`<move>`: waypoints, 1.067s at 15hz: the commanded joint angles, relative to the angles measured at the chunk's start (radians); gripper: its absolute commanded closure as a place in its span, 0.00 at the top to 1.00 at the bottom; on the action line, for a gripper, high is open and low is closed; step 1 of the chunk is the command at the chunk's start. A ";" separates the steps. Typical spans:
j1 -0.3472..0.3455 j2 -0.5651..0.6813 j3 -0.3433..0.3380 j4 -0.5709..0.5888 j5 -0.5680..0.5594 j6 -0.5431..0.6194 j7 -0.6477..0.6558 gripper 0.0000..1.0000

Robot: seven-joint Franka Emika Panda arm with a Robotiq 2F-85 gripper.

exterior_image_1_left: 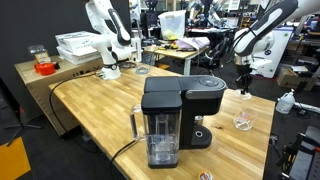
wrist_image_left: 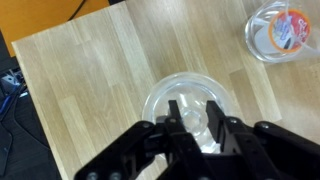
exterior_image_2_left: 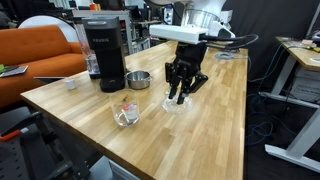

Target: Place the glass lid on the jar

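Note:
The glass lid (wrist_image_left: 190, 85) is a clear round disc with a small knob in its middle, lying directly under my gripper (wrist_image_left: 193, 105) in the wrist view. The two black fingers stand on either side of the knob, and the gripper is shut on it. In an exterior view the gripper (exterior_image_2_left: 180, 93) points straight down at the lid (exterior_image_2_left: 177, 105), low over the wooden table; whether the lid touches the table I cannot tell. The jar (wrist_image_left: 281, 30), short and clear with orange and white bits inside, stands apart from the lid (exterior_image_2_left: 126, 112) (exterior_image_1_left: 243, 121).
A black coffee machine (exterior_image_2_left: 105, 50) (exterior_image_1_left: 170, 115) with a clear water tank stands on the table beyond the jar. A small metal bowl (exterior_image_2_left: 138, 79) sits beside it. A black cable (exterior_image_1_left: 90, 80) runs across the table. The table edge (exterior_image_2_left: 150, 150) is near the jar.

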 commanded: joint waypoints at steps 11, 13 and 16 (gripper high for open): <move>0.049 -0.234 0.037 -0.265 0.004 0.006 -0.010 0.08; 0.064 -0.254 0.049 -0.291 0.005 0.007 -0.009 0.08; 0.090 -0.269 0.070 -0.318 0.010 0.004 -0.013 0.08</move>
